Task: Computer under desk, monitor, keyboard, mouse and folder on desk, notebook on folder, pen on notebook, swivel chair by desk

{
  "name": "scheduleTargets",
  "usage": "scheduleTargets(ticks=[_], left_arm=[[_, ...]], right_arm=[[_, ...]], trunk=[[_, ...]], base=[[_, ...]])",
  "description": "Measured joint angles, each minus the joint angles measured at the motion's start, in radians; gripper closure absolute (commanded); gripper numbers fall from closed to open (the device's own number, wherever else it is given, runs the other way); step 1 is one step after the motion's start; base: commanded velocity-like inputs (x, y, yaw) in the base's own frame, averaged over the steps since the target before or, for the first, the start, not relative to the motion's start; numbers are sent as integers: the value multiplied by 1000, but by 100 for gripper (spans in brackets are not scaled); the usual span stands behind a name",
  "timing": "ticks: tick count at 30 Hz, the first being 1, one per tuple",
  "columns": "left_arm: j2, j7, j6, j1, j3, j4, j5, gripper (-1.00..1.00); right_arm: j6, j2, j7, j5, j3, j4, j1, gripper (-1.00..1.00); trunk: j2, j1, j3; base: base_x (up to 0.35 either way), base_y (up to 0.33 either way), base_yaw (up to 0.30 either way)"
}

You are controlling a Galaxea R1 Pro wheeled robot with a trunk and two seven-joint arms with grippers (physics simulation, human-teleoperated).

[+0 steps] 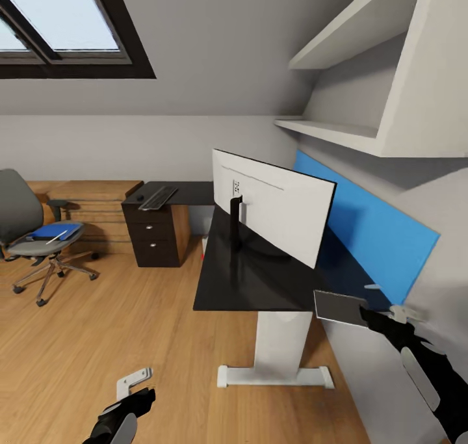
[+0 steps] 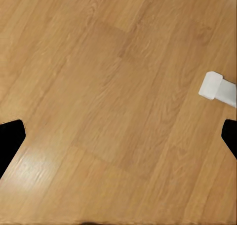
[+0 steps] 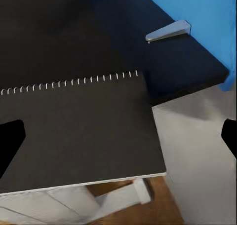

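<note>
- Head view: the monitor [image 1: 276, 213] stands on the glossy black worktop [image 1: 250, 281], white back facing the camera; the keyboard [image 1: 158, 197] and mouse [image 1: 139, 198] lie on the far wing above a dark drawer unit [image 1: 156, 235]; the swivel chair [image 1: 36, 236] sits well apart on the wooden floor [image 1: 110, 340], carrying the blue folder [image 1: 60, 229] with the white pen [image 1: 56, 236] on it; the right tool [image 1: 380, 317] is open by a dark spiral notebook [image 1: 340, 307] at the worktop's near corner; the left tool [image 1: 133, 385] hangs low over the floor.
- Left wrist view: dark fingers spread wide apart over bare floor; a white desk foot [image 2: 218, 88] at the edge.
- Right wrist view: the notebook, its wire binding visible, lies unheld over the worktop's near edge beside the blue back panel [image 3: 202, 18].
</note>
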Motion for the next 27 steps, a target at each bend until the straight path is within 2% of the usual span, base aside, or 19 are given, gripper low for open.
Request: scheduleTargets(ticks=[4, 5, 7, 8, 15, 20, 27], left_arm=[[0, 0, 0, 0, 0, 0, 0, -100], [0, 0, 0, 0, 0, 0, 0, -100], [0, 0, 0, 0, 0, 0, 0, -100], [0, 0, 0, 0, 0, 0, 0, -100], [0, 0, 0, 0, 0, 0, 0, -100], [0, 0, 0, 0, 0, 0, 1, -100], [0, 0, 0, 0, 0, 0, 1, -100]], right_arm=[[13, 2, 0, -31, -21, -9, 9, -100], [27, 3, 0, -134, -33, -12, 14, -100], [32, 3, 0, -176, -34, -11, 15, -100], [41, 3, 0, -213, -35, -7, 16, -100], [103, 1, 2, -322, -37, 5, 17, -100], [122, -1, 6, -357, -38, 8, 18, -100], [127, -4, 13, -364, -43, 9, 19, -100]], trunk=[[0, 0, 0], [0, 0, 0], [0, 0, 0], [0, 0, 0], [0, -1, 0], [0, -1, 0], [0, -1, 0]], base=[[-325, 0, 0], [-255, 0, 0], [-168, 0, 0], [-105, 0, 0], [-46, 0, 0], [-7, 0, 0], [0, 0, 0]])
